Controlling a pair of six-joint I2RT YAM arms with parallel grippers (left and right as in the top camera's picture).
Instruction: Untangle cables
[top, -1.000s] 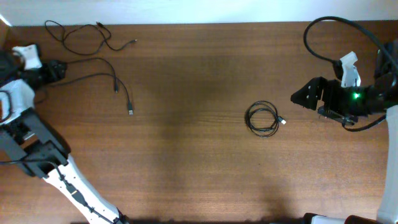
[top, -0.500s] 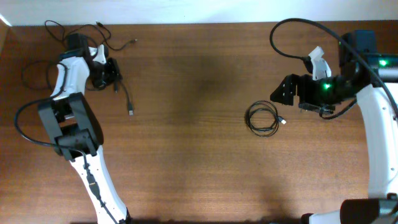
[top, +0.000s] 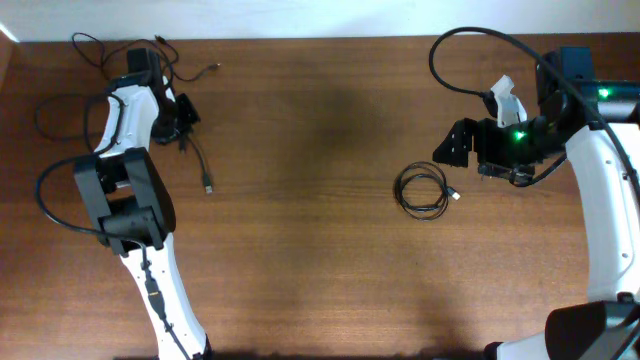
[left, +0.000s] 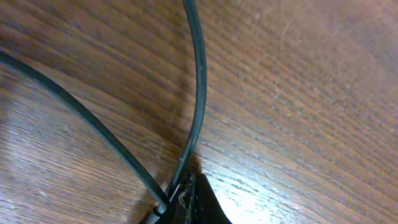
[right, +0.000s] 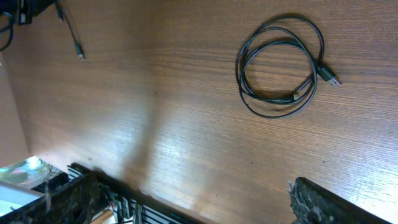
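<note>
1. Compared with half a second ago, your left gripper is sitting a touch farther from the far-left corner. The plug trailing from it is lying slightly nearer the near edge. Your right gripper is barely shifting.
2. The left wrist view is showing only one dark fingertip, with two cable strands running straight into it. You cannot tell whether the left jaws are clenching the cord or only resting against it.
3. The right jaws are standing wide apart and gripping nothing.
4. Going outward from the left jaws, those strands are heading toward the near edge and ending at the plug, so their long axis is running far-to-near.
5. A looped cable is lying in the far-left corner, just beyond the left gripper. The arm is hiding whether it is crossing the strands.
6. Going outward from the right jaws, the coiled cable is lying near them, on their near-edge side and slightly toward the left edge. Its own plug end is pointing at the right edge, and it is sitting well apart from the other two.
7. Your right arm is clearly the closer one to the coil, and your left arm to the corner pair. Drawing the strands along their far-to-near line is probably what is going to free them from the loop.
</note>
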